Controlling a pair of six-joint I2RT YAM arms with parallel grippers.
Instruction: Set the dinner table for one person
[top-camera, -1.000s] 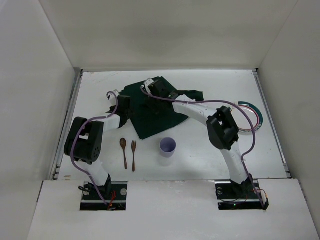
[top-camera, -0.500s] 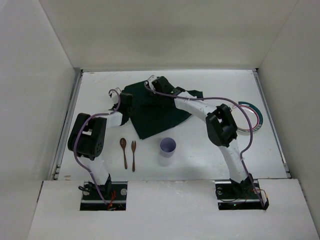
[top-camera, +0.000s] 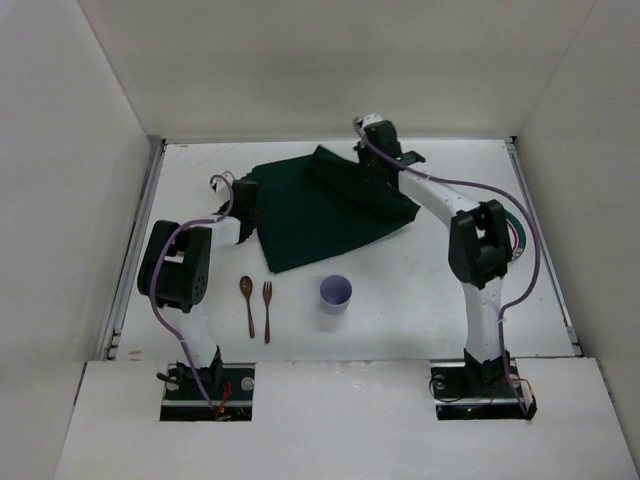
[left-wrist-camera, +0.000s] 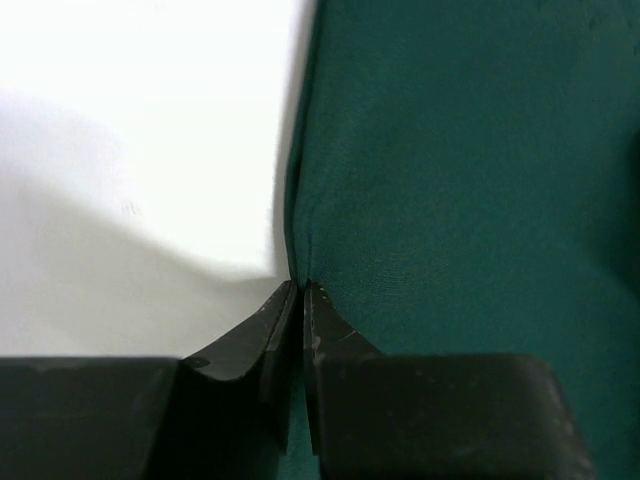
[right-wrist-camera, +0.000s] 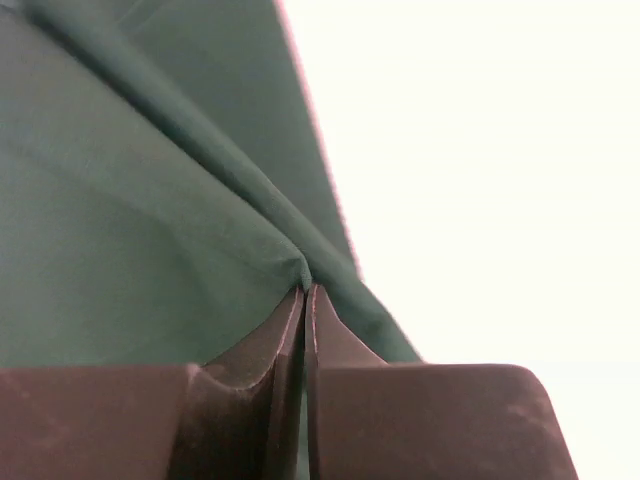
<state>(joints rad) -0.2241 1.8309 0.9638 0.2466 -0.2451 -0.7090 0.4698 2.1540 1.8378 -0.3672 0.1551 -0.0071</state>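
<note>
A dark green cloth placemat (top-camera: 315, 215) lies partly unfolded on the white dinner table (top-camera: 420, 290), with a raised fold along its far right side. My left gripper (top-camera: 245, 195) is shut on the placemat's left edge (left-wrist-camera: 300, 240); in the left wrist view its jaws (left-wrist-camera: 300, 288) pinch the hem. At the back, my right gripper (top-camera: 375, 160) is shut on a fold of the placemat (right-wrist-camera: 250, 220), the jaws (right-wrist-camera: 305, 288) meeting on the cloth. A wooden spoon (top-camera: 247, 303), a wooden fork (top-camera: 267, 310) and a lilac cup (top-camera: 336, 294) sit in front of the placemat.
A plate with a teal and pink rim (top-camera: 512, 238) lies at the right, mostly hidden behind my right arm. White walls enclose the table at the back and on both sides, with raised rails along the left and right edges.
Both grippers have closed on the placemat. The right gripper has swung right and toward the back wall with its fold, spreading the cloth wider. The left gripper barely moved.
</note>
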